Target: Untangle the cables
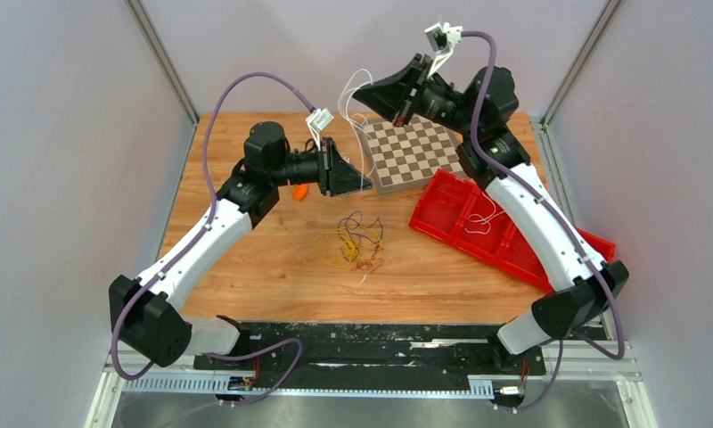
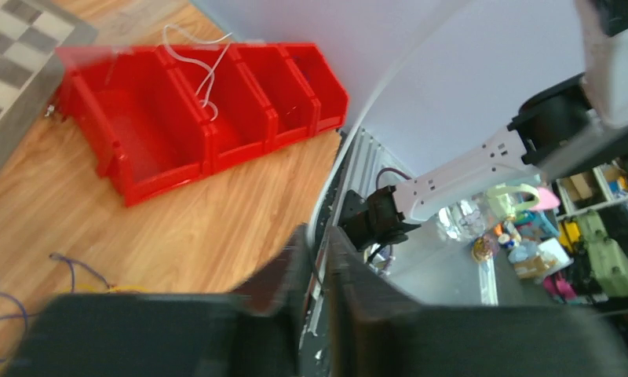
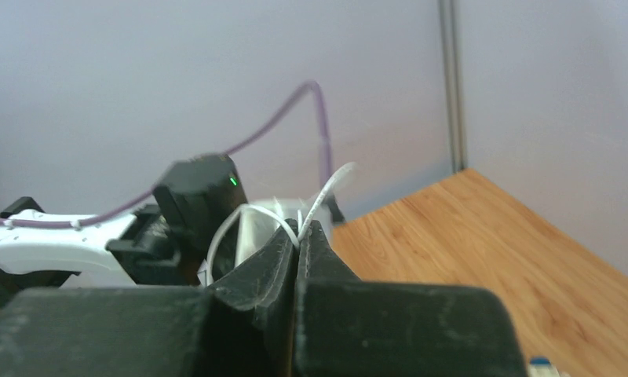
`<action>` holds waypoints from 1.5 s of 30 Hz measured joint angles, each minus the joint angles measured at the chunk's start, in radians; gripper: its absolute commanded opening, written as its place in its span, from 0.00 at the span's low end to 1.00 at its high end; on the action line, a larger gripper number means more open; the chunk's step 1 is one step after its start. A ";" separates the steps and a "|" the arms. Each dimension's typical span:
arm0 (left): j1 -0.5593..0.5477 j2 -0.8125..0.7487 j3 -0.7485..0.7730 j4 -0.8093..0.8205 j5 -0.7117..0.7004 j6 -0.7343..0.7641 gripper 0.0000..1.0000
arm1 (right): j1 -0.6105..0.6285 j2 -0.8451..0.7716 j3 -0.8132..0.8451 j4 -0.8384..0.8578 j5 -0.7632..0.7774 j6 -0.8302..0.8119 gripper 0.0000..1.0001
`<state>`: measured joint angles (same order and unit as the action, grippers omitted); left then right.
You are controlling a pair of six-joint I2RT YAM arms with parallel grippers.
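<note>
Pinching one thin white wire, the right black fingers press together aloft; tangled yellow, red and dark cables lie on the wooden desk. The left fingers nearly meet, grip unclear. The red plastic tray holds a loose white wire.

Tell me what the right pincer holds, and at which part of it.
The right pincer is shut on a white cable, pinched close to one end; the short tail sticks up past the tips.
</note>
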<state>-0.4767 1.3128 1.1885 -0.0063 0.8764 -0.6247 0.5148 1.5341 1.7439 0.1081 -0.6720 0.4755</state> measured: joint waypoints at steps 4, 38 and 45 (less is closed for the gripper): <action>0.018 -0.004 0.074 -0.004 0.010 0.061 0.90 | -0.076 -0.134 -0.126 -0.104 0.021 -0.050 0.00; 0.217 -0.104 -0.005 -0.251 0.027 0.337 1.00 | -0.823 -0.607 -0.616 -0.651 0.089 -0.488 0.00; 0.217 -0.138 -0.025 -0.319 0.007 0.393 1.00 | -0.826 -0.611 -0.657 -0.730 0.074 -0.577 0.00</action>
<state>-0.2592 1.1751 1.1633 -0.3252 0.8833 -0.2321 -0.3111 0.9234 1.0874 -0.6216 -0.5980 -0.1017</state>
